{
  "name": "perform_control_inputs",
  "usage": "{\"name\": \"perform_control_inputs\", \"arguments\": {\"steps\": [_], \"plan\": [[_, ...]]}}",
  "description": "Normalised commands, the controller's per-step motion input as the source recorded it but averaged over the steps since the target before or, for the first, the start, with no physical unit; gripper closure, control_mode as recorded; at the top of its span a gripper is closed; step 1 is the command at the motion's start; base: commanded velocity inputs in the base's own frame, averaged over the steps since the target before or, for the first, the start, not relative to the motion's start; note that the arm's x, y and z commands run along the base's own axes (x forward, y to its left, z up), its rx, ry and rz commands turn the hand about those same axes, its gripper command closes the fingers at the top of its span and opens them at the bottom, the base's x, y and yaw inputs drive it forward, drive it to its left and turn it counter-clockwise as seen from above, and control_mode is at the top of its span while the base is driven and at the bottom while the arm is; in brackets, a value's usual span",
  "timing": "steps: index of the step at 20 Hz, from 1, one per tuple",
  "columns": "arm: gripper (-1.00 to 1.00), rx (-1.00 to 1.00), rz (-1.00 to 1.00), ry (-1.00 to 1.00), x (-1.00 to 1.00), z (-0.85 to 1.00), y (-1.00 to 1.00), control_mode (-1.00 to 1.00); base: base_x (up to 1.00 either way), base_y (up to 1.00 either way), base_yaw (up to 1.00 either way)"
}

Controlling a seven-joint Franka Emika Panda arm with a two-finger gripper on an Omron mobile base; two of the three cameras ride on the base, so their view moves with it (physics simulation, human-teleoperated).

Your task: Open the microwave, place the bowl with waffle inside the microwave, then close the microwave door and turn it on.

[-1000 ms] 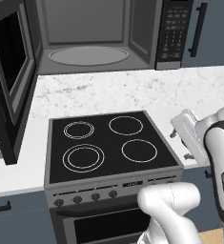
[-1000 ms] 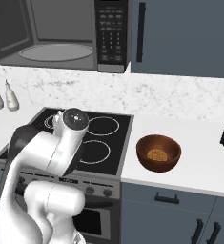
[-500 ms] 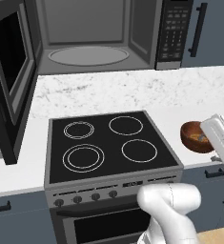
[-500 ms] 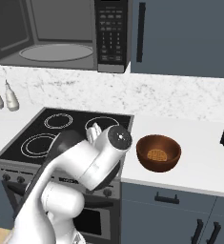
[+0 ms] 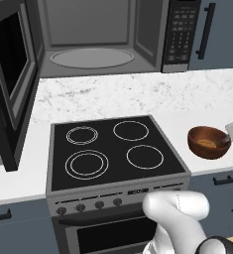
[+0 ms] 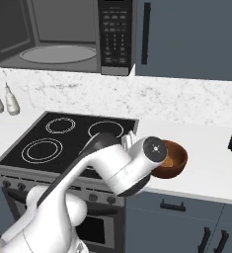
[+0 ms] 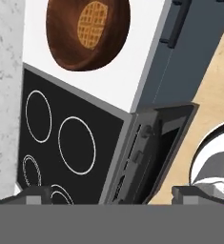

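A: Landmark is the stove (image 5: 115,151). Going left to right: the microwave door (image 5: 11,84) hangs swung open above and left of the stove, the microwave (image 5: 103,37) cavity sits directly above the stove's back edge, turntable bare.

B: And the bowl (image 5: 208,142)?

A: On the white counter (image 6: 213,163) just right of the stove, level with its front rings. The waffle (image 7: 93,25) lies flat in the bottom, roughly centred.

B: Hand state?

A: The gripper (image 7: 111,193) has its two tips spread wide with nothing between them. The hand view looks across the stove's right edge toward the bowl, so I judge it near but apart from the bowl. In the right base view the wrist covers the bowl's left side, so exact clearance is hard to tell.

B: Handling notes?

A: Judgement only: the bowl looks rigid, glossy, likely slick on the curved outer wall. Probably light. The waffle is loose, so any tilt could slide it out.

B: Grasp point?

A: The rim: one finger inside, one outside, on the side nearest the stove. Keep it level during the lift up to the cavity.
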Motion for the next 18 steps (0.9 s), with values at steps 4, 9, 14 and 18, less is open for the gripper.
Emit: {"name": "perform_control_inputs", "arguments": {"steps": [4,9,14,18], "plan": [[-1.00,0.00,-0.17,0.02,0.51,-0.23,-0.56,-1.00,0.00,0.00,0.00],[-1.00,0.00,-0.02,0.05,0.62,-0.25,-0.27,-1.00,0.00,0.00,0.00],[-1.00,0.00,0.00,0.08,0.63,-0.26,-0.22,-1.00,0.00,0.00,0.00],[-1.00,-0.01,0.00,0.15,0.21,-0.40,-0.46,-1.00,0.00,0.00,0.00]]}}
